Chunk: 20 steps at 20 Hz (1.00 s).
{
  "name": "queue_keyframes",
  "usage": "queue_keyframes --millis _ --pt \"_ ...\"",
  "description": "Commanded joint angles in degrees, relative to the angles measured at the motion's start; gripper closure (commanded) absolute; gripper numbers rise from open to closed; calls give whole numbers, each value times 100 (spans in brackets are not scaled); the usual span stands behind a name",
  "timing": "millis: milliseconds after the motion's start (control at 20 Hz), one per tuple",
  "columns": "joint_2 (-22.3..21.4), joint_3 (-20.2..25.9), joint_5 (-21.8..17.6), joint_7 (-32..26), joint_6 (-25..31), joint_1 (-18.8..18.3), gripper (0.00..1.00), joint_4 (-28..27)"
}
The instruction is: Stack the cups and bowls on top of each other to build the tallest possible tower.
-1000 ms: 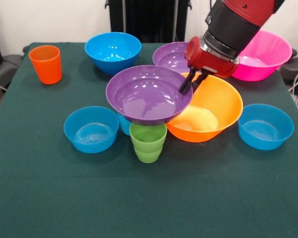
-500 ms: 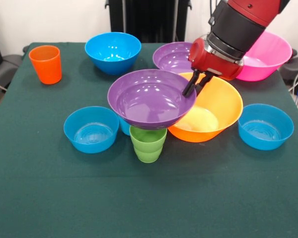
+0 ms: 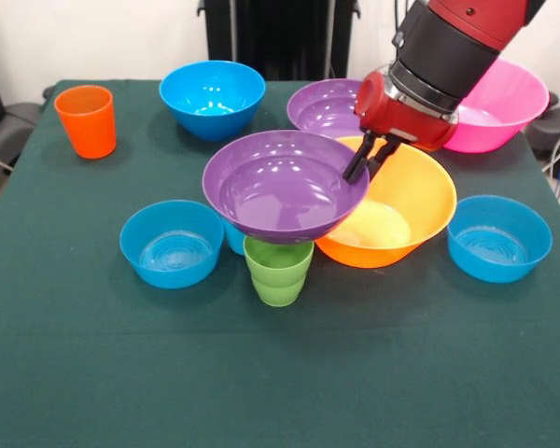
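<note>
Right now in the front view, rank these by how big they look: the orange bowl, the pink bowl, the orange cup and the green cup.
1. Orange bowl, widest rim.
2. Pink bowl; it sits farther back and the arm partly covers it, so these top two may really be alike.
3. Orange cup and green cup: they look alike; green is nearer and partly under the held purple bowl.

Red arm [image 3: 467,19], black band, 2 black claw [image 3: 361,169] fingers.

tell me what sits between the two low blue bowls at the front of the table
In the front view, between the left blue bowl and the right blue bowl stand the green cup and the orange-yellow bowl.
</note>
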Motion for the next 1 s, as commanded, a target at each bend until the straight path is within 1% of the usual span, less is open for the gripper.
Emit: queue_keyframes --millis 50,450,1000 --pt "113 572 206 832 678 -56 100 -240" --pt "132 582 228 816 834 -50 100 -252" --pt "160 517 213 885 622 8 100 -235"
